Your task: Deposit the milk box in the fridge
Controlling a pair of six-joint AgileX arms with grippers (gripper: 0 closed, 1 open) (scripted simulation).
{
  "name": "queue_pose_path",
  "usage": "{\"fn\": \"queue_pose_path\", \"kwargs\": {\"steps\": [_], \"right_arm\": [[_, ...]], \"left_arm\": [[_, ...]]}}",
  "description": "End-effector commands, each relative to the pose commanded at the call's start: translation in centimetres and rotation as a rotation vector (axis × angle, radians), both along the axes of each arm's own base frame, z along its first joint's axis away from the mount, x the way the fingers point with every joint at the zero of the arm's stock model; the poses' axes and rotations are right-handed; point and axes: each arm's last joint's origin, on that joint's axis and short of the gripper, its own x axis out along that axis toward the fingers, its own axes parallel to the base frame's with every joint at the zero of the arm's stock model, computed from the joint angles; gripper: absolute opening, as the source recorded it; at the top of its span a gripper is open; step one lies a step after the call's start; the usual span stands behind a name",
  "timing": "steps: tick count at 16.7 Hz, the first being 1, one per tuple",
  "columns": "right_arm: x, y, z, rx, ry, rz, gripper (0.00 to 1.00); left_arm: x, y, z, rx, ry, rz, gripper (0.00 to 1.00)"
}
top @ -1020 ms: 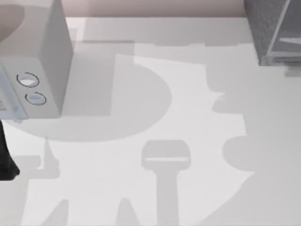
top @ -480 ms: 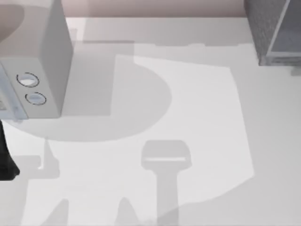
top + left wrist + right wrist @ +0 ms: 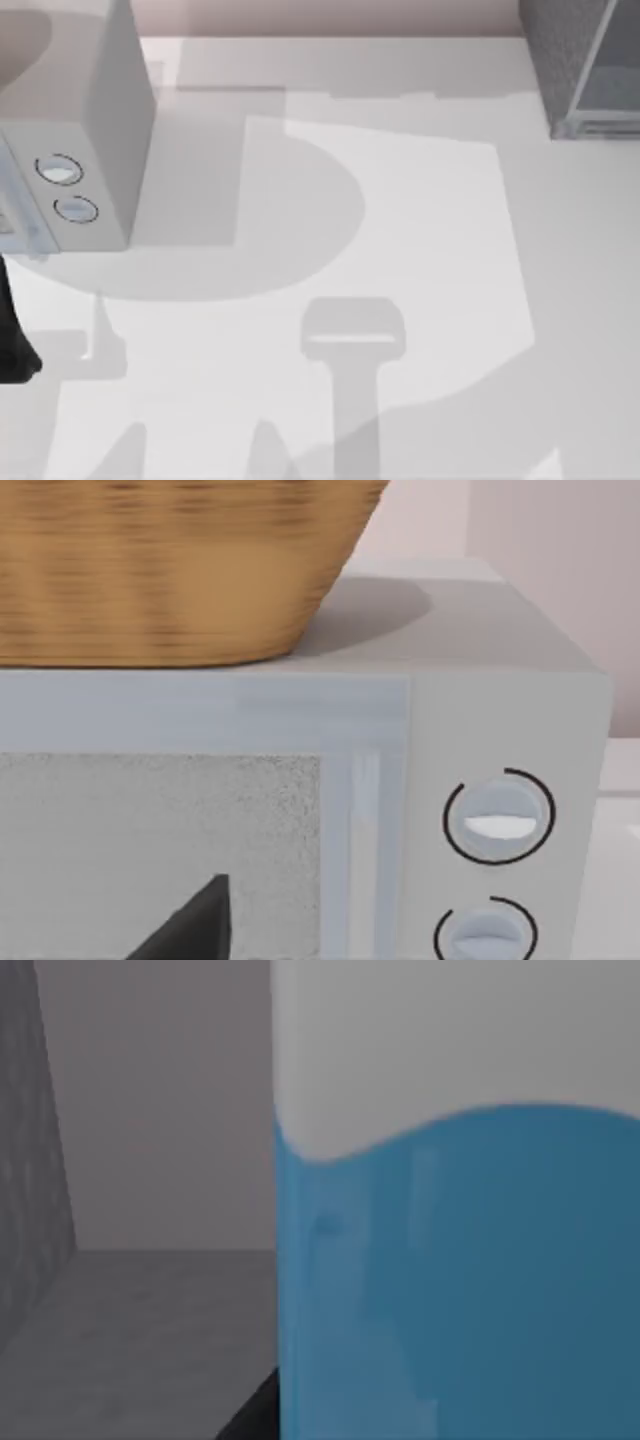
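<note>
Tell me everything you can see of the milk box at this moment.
The milk box appears in the right wrist view, very close to the camera. Its upper part is white, and below a wavy edge its body is bright blue, smooth and slightly glossy. It stands upright. Behind it are a plain grey back wall and floor, with a dark speckled wall of the fridge at the side, so it looks to be inside the fridge. Its base and what holds it are hidden.

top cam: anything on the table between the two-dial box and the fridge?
Nothing. In the top view the table between the light grey box with two dials and the fridge is bare, crossed only by shadows.
</note>
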Motion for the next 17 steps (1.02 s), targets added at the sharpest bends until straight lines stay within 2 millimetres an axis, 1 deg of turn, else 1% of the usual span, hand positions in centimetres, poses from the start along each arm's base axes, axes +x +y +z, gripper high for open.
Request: {"fn": "queue_pose_path", "kwargs": {"steps": [5,7,9,11,15,17], "right_arm": [[5.1,-0.3,1.1,-0.002,-0.013,-0.006,0.0],[6.8,-0.2,1.5,-0.003,-0.014,-0.007,0.0],[8.0,-0.1,1.7,-0.003,-0.011,-0.006,0.0],[8.6,0.0,1.8,-0.002,-0.006,-0.006,0.0],[8.6,0.0,1.8,-0.002,-0.006,-0.006,0.0],[8.6,0.0,1.8,-0.002,-0.006,-0.006,0.15]], "left_arm": [[0.0,0.0,0.0,0.0,0.0,0.0,1.0],[0.0,0.0,0.0,0.0,0.0,0.0,1.0],[0.0,0.0,0.0,0.0,0.0,0.0,1.0],[0.0,0.0,0.0,0.0,0.0,0.0,1.0],[0.0,0.0,0.0,0.0,0.0,0.0,1.0],[0.0,0.0,0.0,0.0,0.0,0.0,1.0]]}}
